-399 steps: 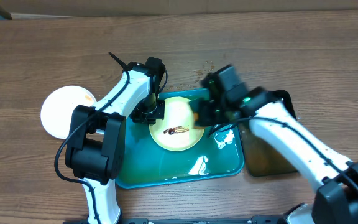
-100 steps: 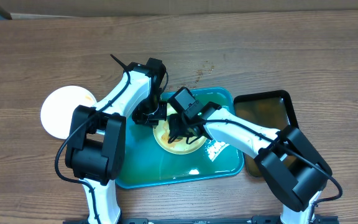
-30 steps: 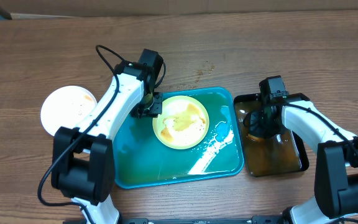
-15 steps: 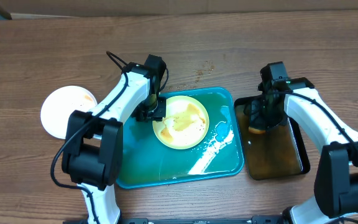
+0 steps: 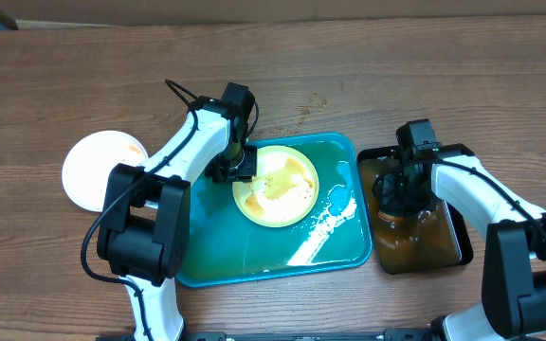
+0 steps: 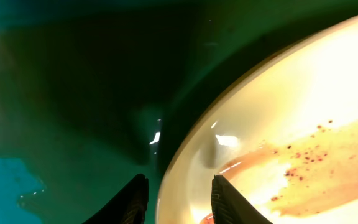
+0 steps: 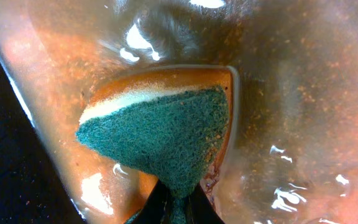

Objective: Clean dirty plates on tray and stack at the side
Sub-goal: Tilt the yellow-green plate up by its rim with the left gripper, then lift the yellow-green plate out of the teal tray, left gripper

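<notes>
Filling the overhead view from edge to edge, a brown wood-grain table [image 5: 444,85]. At lower centre of it, the tray [image 5: 254,265], teal and wet, streaked with white suds [image 5: 316,237] toward its lower right. Reaching up from the bottom edge on either side, two white-and-black arms: the left arm [image 5: 173,152] bent over the tray's upper left corner, the right arm [image 5: 472,189] curved over the black tray [image 5: 444,251], which sits just right of the teal one and is filled with brownish liquid. In the teal tray's upper middle, a pale green plate [image 5: 278,189], smeared orange-brown across its centre and speckled with dark dots in the left wrist view. Far left on bare wood, well apart from the tray, a white plate [image 5: 93,170] with an orange trace at its upper right rim. In the right wrist view, a sponge [image 7: 160,130], green scouring face toward the camera, orange body behind, lying in the brown liquid, one corner clamped tight in the right gripper [image 7: 174,208] at the bottom edge. At the green plate's left rim, the left gripper [image 6: 178,198], fingers [image 6: 134,200] apart with the rim running between them; whether pressing on it, impossible to tell.
</notes>
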Tool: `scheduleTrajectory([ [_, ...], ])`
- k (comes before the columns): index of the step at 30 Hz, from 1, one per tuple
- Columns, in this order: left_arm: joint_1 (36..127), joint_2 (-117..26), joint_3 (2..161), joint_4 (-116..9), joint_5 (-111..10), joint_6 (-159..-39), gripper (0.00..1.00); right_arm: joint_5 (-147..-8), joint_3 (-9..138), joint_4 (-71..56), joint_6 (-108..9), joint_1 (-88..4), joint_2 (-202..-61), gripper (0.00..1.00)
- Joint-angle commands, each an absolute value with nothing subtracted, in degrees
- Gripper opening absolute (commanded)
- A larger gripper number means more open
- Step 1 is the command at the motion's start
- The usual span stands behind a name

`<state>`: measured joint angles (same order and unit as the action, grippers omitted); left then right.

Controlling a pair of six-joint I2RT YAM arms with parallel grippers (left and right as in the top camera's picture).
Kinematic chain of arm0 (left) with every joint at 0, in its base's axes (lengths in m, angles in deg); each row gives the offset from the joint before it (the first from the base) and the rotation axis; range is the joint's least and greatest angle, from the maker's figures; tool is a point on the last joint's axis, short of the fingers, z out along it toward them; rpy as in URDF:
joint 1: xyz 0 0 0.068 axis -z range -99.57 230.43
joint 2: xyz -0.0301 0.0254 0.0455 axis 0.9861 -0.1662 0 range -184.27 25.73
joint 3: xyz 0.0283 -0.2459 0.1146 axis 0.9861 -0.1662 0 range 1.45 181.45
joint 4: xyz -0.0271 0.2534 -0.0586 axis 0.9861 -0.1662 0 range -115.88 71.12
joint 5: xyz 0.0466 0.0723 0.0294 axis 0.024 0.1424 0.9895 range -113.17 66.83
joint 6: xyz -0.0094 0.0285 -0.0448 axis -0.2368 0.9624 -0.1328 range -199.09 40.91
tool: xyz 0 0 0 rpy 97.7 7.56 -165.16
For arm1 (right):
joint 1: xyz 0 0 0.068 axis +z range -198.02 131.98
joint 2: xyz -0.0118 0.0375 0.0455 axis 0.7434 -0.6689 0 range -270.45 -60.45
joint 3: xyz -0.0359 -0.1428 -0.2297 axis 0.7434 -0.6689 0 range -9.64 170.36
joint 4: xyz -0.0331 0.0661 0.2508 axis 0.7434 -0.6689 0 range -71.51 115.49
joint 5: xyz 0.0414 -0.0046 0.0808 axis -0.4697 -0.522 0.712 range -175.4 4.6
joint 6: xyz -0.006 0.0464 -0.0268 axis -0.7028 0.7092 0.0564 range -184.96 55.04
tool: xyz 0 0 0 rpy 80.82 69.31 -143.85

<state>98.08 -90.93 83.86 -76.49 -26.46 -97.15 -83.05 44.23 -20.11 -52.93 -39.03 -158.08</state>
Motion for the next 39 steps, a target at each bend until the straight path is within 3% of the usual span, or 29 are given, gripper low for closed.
scheduleTrajectory([
  [1, 98.5, -91.9, 83.2, -75.9, -27.7, -97.3, 0.36, -82.7, 42.0, -20.2, -52.6, -39.1, -158.3, 0.04],
  [4, 98.5, -91.9, 82.2, -75.0, -27.7, -97.3, 0.33, -82.7, 42.0, -20.1, -52.6, -39.1, -158.3, 0.04],
  [8, 98.5, -91.9, 79.9, -73.4, -27.6, -97.3, 0.22, -82.7, 42.0, -19.9, -52.6, -39.1, -158.3, 0.04],
  [10, 98.5, -91.9, 79.2, -73.1, -27.2, -97.3, 0.04, -82.7, 42.0, -20.0, -52.6, -39.1, -158.3, 0.04],
  [19, 98.3, -90.2, 83.0, -75.9, -26.6, -97.3, 0.04, -82.7, 42.0, -20.0, -52.6, -39.1, -158.3, 0.04],
  [30, 98.5, -75.1, 86.0, -77.6, -11.4, -97.6, 0.04, -82.7, 42.0, -20.0, -52.6, -39.1, -158.3, 0.04],
  [39, 101.3, -73.2, 85.0, -82.9, 1.5, -103.8, 0.04, -82.8, 42.0, -20.0, -52.6, -39.1, -158.3, 0.04],
])
